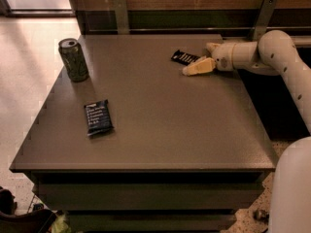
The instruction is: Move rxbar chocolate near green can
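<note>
Reaching step: the claw [204,57] rests near the bench's [170,130] far right corner, seemingly spread open and empty, just beside the chocolate bar [184,57]. Next, grip the bar and carry it to the can [74,59] by the far left corner

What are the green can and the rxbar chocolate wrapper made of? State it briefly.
Green can: probably metal, silver rimmed top, dull mottled sides. Rxbar chocolate: likely thin plastic film, flat black with white print. The pincer sits beside it, far right on the table.
</note>
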You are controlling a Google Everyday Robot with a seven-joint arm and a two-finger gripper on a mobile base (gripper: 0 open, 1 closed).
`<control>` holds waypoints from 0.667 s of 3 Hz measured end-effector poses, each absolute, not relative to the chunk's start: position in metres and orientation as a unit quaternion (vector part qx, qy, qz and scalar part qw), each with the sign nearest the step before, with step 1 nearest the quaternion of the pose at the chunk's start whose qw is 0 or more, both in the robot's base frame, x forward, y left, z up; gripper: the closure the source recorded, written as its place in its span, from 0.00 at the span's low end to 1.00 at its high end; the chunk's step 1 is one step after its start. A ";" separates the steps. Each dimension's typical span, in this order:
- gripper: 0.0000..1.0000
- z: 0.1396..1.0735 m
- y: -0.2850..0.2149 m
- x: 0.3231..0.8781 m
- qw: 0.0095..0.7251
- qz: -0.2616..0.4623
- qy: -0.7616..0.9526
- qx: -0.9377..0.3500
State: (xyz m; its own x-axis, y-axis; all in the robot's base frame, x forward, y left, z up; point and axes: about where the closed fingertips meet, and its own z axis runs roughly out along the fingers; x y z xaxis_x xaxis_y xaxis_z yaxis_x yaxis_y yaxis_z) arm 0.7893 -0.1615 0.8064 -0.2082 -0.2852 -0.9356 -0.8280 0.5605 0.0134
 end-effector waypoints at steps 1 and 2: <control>0.15 0.798 -0.153 0.788 0.502 0.280 0.728 -0.374; 0.38 0.805 -0.153 0.788 0.502 0.280 0.728 -0.374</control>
State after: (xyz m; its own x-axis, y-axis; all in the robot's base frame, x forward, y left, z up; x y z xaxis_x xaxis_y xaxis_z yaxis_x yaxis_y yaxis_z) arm 0.7882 -0.1534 0.8048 -0.2172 -0.2635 -0.9399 -0.8247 0.5646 0.0323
